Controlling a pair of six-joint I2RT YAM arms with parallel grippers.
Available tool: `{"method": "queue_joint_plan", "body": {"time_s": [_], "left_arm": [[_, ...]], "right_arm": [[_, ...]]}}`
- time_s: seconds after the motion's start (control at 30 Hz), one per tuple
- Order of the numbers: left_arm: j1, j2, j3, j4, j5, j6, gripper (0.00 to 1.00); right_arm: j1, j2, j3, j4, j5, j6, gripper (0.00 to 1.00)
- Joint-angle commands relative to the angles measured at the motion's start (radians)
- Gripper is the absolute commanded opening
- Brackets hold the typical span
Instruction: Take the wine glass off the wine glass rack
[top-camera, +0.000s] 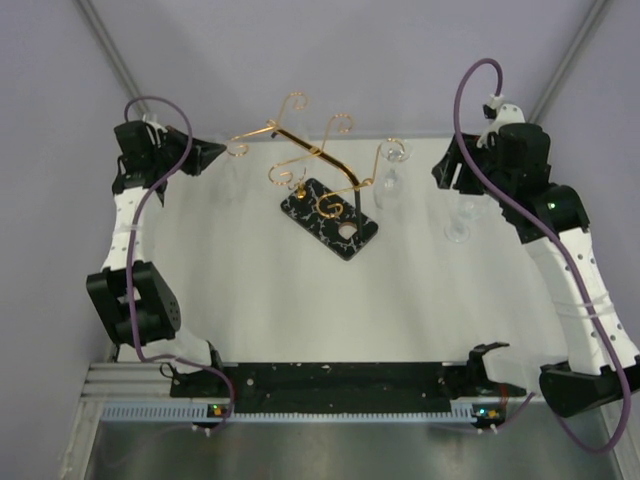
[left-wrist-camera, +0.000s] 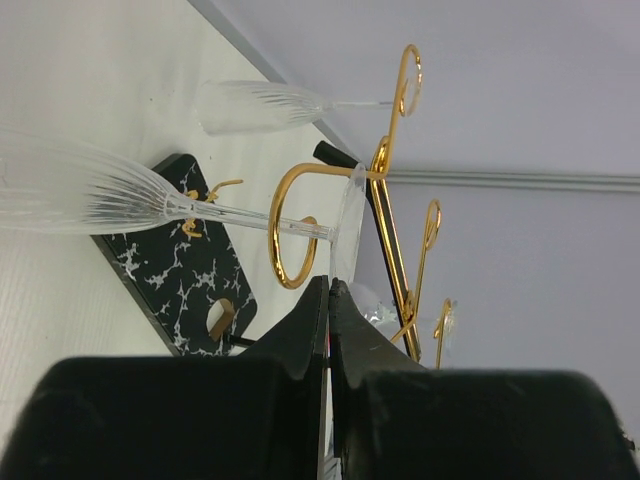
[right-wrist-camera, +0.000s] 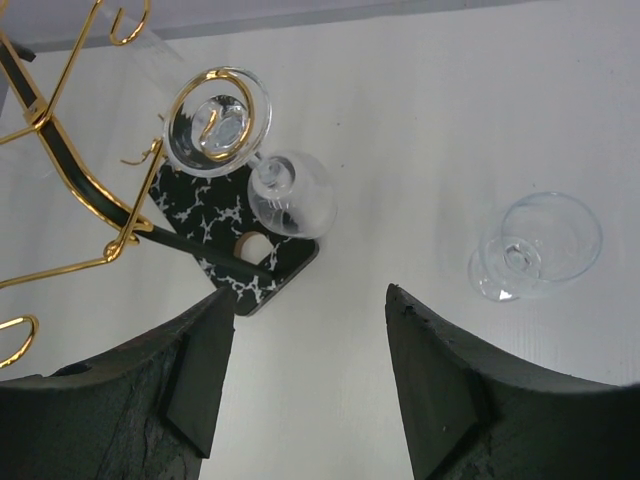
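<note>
Your left gripper (left-wrist-camera: 329, 285) is pinched shut, its tips right at the foot of a fluted glass (left-wrist-camera: 90, 190) hanging on the wine glass rack (top-camera: 310, 150). Your right gripper (right-wrist-camera: 310, 292) gapes wide, and the wine glass (right-wrist-camera: 292, 195) hangs ahead, up-left of it. Close on the stem, then slide it along the wire toward the open end.

The wine glass rack (top-camera: 318, 152) is gold wire on a black base (top-camera: 322, 228) veined with white marbling. The hanging wine glass (right-wrist-camera: 292, 195) is clear and plain, and the flute (left-wrist-camera: 80, 185) is clear with fine ribbing. The table (top-camera: 300, 300) is white. The left tool (left-wrist-camera: 329, 290) and right tool (right-wrist-camera: 308, 295) are black, and the cables (top-camera: 459, 110) are purple.
</note>
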Motion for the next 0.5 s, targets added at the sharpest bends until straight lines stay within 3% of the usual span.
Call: {"method": "queue_joint_plan", "body": {"time_s": [0.0, 0.47], "left_arm": [[0.006, 0.028, 0.067, 0.050, -0.003, -0.011, 0.00], [-0.058, 0.115, 0.110, 0.157, 0.022, -0.097, 0.00]], "right_arm": [[0.013, -0.030, -0.008, 0.046, -0.005, 0.007, 0.62], [0.013, -0.037, -0.015, 0.050, -0.009, 0.004, 0.62]]}}
